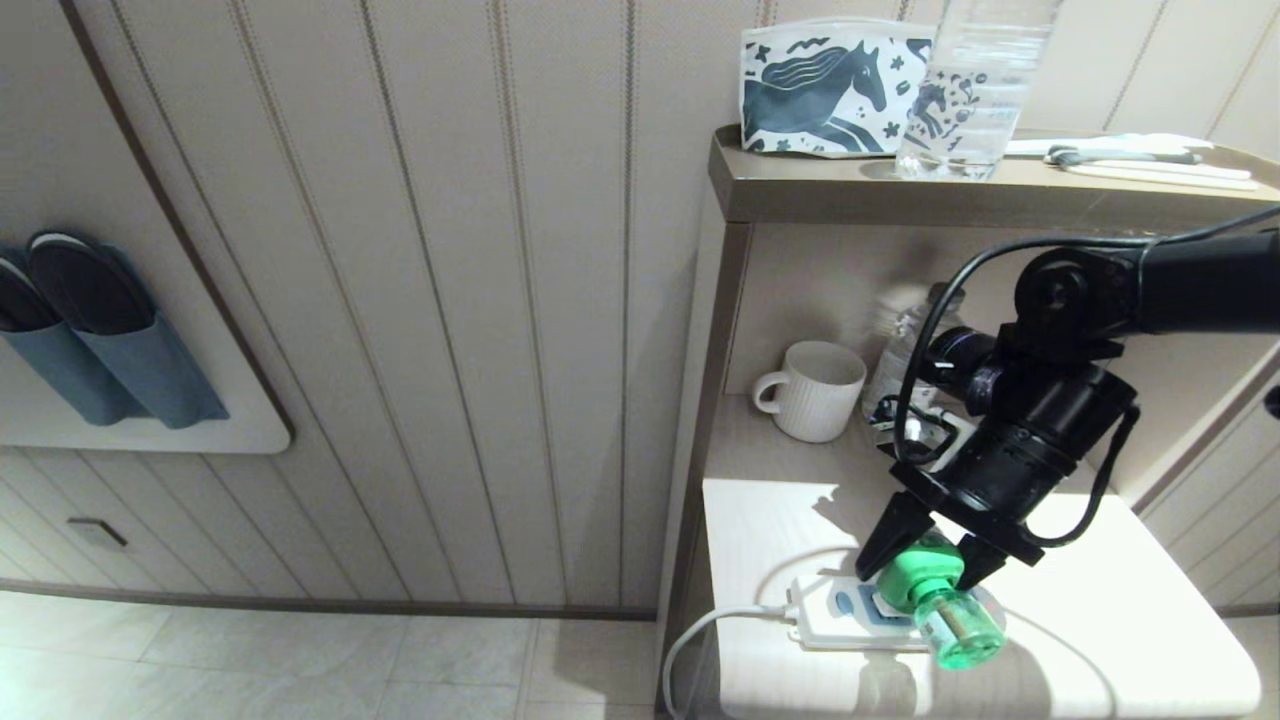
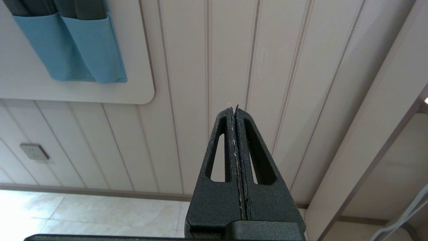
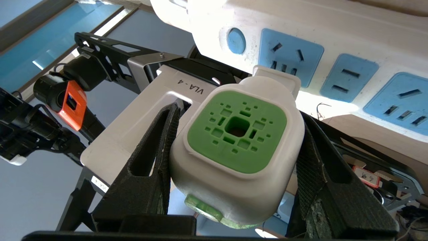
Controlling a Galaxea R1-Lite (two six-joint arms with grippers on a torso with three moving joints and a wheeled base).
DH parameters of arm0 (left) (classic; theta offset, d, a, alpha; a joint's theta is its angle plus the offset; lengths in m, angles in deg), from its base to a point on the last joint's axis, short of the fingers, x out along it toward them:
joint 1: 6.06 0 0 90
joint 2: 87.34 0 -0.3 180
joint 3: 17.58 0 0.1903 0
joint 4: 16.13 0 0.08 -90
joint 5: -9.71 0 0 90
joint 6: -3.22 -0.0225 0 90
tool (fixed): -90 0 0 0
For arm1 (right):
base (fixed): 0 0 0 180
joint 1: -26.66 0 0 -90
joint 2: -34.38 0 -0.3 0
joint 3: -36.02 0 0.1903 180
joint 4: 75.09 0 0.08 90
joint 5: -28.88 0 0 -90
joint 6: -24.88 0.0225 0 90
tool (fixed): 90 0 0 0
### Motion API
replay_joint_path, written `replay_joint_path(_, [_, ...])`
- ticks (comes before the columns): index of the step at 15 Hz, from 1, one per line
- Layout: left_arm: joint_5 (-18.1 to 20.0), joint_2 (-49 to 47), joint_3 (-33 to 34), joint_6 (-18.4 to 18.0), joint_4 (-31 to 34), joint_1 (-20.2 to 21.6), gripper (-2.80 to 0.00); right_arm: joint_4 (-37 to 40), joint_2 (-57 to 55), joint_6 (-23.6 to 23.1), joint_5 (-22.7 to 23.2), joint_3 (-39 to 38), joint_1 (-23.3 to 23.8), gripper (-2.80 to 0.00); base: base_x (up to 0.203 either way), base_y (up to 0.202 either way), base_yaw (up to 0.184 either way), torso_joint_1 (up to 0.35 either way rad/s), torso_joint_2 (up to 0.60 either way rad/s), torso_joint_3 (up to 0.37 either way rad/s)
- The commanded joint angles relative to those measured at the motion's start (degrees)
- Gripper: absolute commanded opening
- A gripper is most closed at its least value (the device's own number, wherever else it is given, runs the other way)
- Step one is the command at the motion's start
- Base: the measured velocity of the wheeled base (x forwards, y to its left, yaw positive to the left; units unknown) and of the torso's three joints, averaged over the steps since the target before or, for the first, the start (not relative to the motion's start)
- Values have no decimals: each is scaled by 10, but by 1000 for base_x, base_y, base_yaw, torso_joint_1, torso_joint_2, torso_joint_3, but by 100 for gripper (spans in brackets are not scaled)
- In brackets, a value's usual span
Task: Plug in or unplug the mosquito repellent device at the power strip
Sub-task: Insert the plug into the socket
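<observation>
The mosquito repellent device (image 1: 925,585), white-headed with a green centre and a green bottle, lies at the white power strip (image 1: 830,612) on the bedside top. My right gripper (image 1: 920,575) comes down from the right and is shut on its white head. In the right wrist view both fingers (image 3: 157,150) press the sides of the device (image 3: 237,130). Its plug end meets the first blue socket panel next to the blue button of the strip (image 3: 334,30); the prongs are hidden. My left gripper (image 2: 234,107) is shut, empty and parked facing the wall panels.
A white ribbed mug (image 1: 815,390) and a clear water bottle (image 1: 905,340) stand at the back of the bedside top (image 1: 1120,620). The shelf above carries a horse-print pouch (image 1: 830,90) and another bottle (image 1: 975,90). The strip's white cord (image 1: 715,625) hangs off the left edge.
</observation>
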Motion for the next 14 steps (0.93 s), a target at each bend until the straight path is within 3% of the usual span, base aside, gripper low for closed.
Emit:
replay_joint_path(1, [0, 0, 0, 0, -1, 0, -280, 2, -3, 0, 1, -2, 1, -280, 0, 0, 0, 0, 0, 0])
replay_joint_path(14, [0, 0, 0, 0, -1, 0, -280, -27, -17, 0, 0, -26, 16, -280, 0, 0, 0, 0, 0, 0])
